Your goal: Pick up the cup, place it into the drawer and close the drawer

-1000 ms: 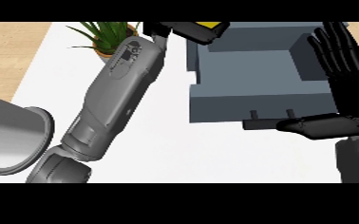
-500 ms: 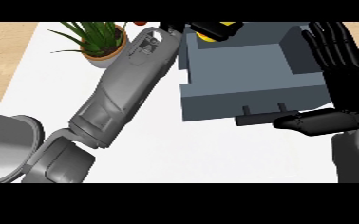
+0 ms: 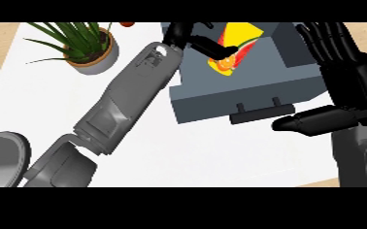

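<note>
In the far side of the open dark grey box drawer [image 3: 204, 109], the yellow, orange and red cup [image 3: 242, 33] is lying tipped, let go, with the black left hand [image 3: 185, 33] open beside it. Compared with 0.5 s ago, the cup is showing further into the drawer's hollow, so drawing the left hand away looks like the next step, then pushing the drawer shut. By the white counter's [image 3: 215, 155] right edge, the black right hand [image 3: 345, 89] is resting open, fingers up.
</note>
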Robot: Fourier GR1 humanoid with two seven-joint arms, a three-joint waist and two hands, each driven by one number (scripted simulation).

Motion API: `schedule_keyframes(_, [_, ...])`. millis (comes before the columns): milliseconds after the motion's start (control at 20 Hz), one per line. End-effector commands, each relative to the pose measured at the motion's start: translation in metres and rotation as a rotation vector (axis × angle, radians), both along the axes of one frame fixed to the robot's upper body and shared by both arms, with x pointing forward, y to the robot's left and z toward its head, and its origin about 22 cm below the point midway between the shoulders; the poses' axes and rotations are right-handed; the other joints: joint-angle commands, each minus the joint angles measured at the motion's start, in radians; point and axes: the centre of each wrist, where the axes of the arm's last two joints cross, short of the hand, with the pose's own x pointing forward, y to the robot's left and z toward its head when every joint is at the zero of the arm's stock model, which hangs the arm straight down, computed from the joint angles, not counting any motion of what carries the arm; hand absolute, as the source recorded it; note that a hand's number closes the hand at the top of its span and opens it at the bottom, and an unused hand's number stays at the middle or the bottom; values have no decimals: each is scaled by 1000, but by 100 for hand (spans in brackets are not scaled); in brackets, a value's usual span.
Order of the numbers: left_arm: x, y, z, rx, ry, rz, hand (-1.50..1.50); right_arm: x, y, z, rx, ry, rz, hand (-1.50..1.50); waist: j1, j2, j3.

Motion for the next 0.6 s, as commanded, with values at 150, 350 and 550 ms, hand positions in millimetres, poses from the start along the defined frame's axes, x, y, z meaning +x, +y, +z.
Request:
schedule_keyframes(150, [-4,3,-11,-135,14,-7,-150,7,23,11,2,1,160,-150,-39,12,-2])
schedule_keyframes(350, [-6,0,-3,-274,-31,-41,-150,6,42,4,-12,9,363,150,-32,11,-2])
schedule_keyframes(550, [-6,0,1,-394,-81,-29,-150,-1,57,-3,-85,88,551,150,-29,2,-3])
